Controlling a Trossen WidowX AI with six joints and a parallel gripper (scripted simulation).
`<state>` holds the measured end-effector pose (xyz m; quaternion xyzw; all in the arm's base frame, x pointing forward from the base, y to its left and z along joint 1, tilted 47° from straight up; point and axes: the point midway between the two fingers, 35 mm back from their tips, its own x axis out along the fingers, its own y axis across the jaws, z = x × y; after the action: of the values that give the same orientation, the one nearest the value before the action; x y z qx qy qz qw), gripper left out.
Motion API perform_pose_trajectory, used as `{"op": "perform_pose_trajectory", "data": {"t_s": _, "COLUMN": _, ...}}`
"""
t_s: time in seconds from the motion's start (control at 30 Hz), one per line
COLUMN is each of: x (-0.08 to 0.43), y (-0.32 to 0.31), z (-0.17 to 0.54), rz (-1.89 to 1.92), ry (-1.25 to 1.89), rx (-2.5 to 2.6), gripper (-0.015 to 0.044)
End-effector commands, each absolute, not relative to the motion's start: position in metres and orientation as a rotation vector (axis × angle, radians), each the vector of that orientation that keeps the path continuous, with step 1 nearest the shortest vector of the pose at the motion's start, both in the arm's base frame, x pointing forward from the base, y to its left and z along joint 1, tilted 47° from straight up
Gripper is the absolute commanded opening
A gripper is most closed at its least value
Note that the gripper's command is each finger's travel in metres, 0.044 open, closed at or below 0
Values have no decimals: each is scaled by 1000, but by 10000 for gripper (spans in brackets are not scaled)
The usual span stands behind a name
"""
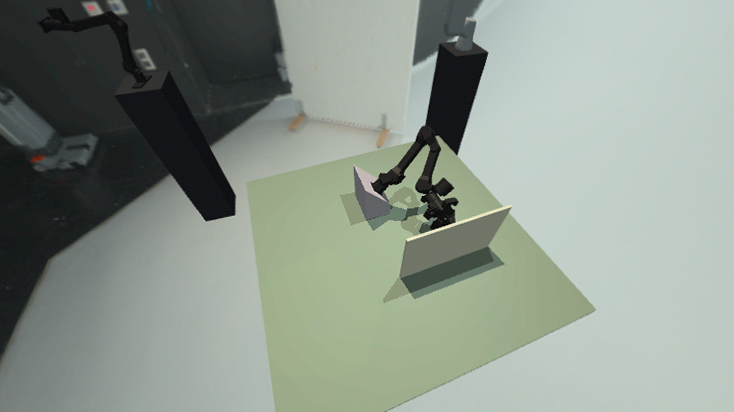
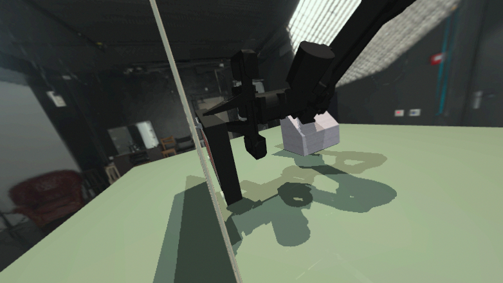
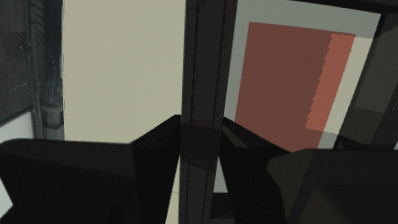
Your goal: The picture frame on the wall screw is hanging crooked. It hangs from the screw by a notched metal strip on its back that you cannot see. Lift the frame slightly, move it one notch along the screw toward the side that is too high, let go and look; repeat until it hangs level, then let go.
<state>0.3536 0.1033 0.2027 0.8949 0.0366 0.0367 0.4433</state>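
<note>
The dark picture frame (image 2: pixel 224 165) (image 3: pixel 209 65), with a pale mat and a red picture (image 3: pixel 280 80), is at the front of the upright cream panel (image 1: pixel 452 246) (image 2: pixel 176 75) (image 3: pixel 120 70). In the top view the panel hides the frame. My gripper (image 1: pixel 444 221) (image 2: pixel 215 119) (image 3: pixel 199 123) is shut on one side bar of the frame, with a finger on each side of the bar in the wrist view. The picture looks slanted in the wrist view, but I cannot tell how level the frame is. The screw and the notched strip are hidden.
A pale lilac wedge-shaped block (image 1: pixel 375 207) (image 2: pixel 321 139) stands under the arm's base on the green table top (image 1: pixel 329 315) (image 2: pixel 422 225). Two black pillars (image 1: pixel 179 151) (image 1: pixel 453 92) stand beyond the table. The arm's links reach over toward the panel.
</note>
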Motion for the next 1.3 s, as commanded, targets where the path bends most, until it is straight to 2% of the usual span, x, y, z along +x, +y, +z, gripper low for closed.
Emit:
{"op": "perform_pose_trajectory", "data": {"t_s": 0.0, "x": 354, "y": 102, "z": 204, "rz": 95, "ry": 80, "rx": 2225, "gripper": 0}}
{"op": "perform_pose_trajectory", "data": {"t_s": 1.27, "x": 355, "y": 96, "z": 201, "rz": 95, "ry": 80, "rx": 2225, "gripper": 0}}
